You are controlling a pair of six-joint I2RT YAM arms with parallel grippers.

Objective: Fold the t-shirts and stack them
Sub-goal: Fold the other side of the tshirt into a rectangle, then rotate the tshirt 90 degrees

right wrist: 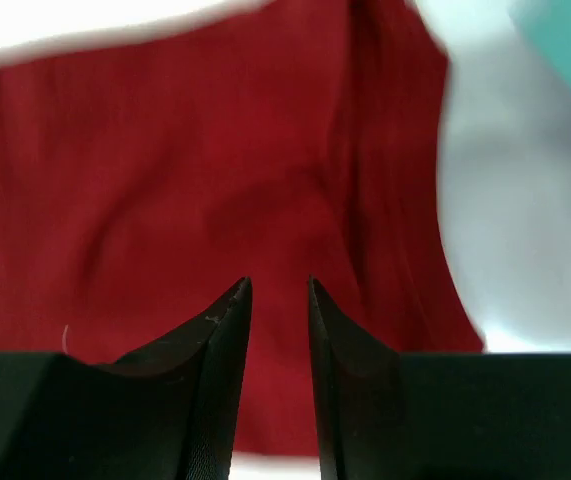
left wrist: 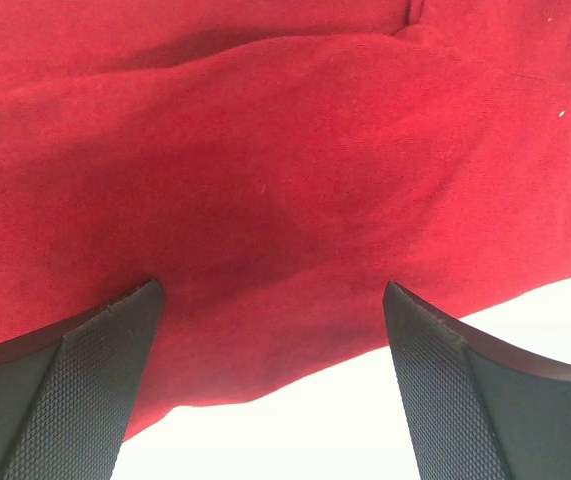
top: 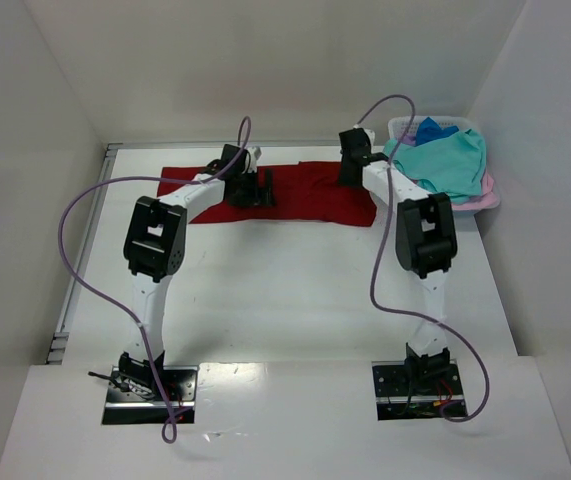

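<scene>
White worktop point(top: 295, 300), boxed in by white panels on three sides. A large dark red soft-cloth t-shirt point(top: 315, 195) lies spread along the far part of it, mostly flat. The wrist views show shallow ridges and a doubled seam near its right end.

At the far right corner sits a pale plastic laundry basket point(top: 402, 125). A teal t-shirt point(top: 445, 160) is heaped over it, a pink t-shirt point(top: 487, 197) shows at its lower edge, and a blue t-shirt point(top: 431, 130) lies at the back.

Left claw point(left wrist: 273, 290) hangs over the left half of the red shirt, close to the near hem. Its jaws are wide with nothing between them. Right claw point(right wrist: 279, 285) is over the shirt's right end with a narrow slit between its jaws. We see no cloth pinched there.

Handling, as we judge it:
- The cloth is light, limp and not fragile. It will drape and sag from any single hold, and it will drag on the worktop rather than slide cleanly.
- The textured pads should bite well on a thin edge.
- The best holds are the near hem or the corners, one claw at each end and well apart, so the fold line stays straight.
- A pinch in the middle of the panel would likely only bunch the cloth.
</scene>
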